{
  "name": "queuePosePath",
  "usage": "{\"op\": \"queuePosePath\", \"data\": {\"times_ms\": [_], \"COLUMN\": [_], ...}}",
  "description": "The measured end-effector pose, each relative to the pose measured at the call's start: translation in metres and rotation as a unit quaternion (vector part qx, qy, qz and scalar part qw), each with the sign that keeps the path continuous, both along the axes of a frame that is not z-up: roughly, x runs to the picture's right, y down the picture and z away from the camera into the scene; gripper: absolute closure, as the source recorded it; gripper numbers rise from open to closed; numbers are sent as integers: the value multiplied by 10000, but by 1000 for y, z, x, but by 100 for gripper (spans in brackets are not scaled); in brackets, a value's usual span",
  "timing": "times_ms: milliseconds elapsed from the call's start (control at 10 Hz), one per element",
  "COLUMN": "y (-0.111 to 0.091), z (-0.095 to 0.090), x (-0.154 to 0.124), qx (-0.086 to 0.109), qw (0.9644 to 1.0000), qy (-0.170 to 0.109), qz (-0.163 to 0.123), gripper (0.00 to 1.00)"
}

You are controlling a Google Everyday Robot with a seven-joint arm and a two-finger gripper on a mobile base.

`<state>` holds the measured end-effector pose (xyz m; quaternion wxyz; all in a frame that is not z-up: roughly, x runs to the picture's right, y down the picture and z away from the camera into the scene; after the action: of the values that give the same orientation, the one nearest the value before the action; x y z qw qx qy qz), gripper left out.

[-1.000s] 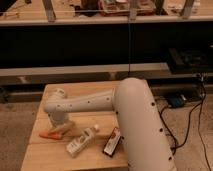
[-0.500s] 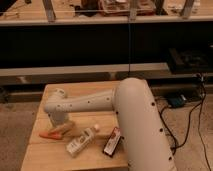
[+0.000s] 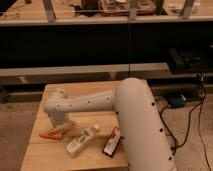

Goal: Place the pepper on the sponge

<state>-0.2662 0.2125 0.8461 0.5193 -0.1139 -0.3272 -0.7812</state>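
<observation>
The orange pepper (image 3: 50,134) lies on the wooden table (image 3: 80,92) near its left edge, with its slim end pointing left. My gripper (image 3: 63,128) hangs at the end of the white arm (image 3: 90,104), just right of the pepper and low over the table. It seems to touch the pepper's right end, but contact is unclear. The sponge is in view, lying on the table under the gripper.
A white bottle (image 3: 82,140) lies on its side right of the gripper. A black flat packet (image 3: 112,141) lies beside it, against the arm's thick base (image 3: 142,130). A dark shelf unit (image 3: 100,45) stands behind the table, and cables (image 3: 192,125) run on the floor at right.
</observation>
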Motion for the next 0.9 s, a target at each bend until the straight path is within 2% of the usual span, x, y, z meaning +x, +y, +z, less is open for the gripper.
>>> {"op": "queuePosePath", "data": {"times_ms": [200, 400, 700, 900], "y": [-4, -4, -6, -9], "z": [-2, -8, -5, -14], "x": [-1, -3, 6, -9], "qx": [15, -13, 5, 20], "qw": [10000, 10000, 10000, 9998], "qy": [-12, -35, 28, -159], "qz": [17, 8, -15, -92], "gripper": [49, 49, 49, 49]}}
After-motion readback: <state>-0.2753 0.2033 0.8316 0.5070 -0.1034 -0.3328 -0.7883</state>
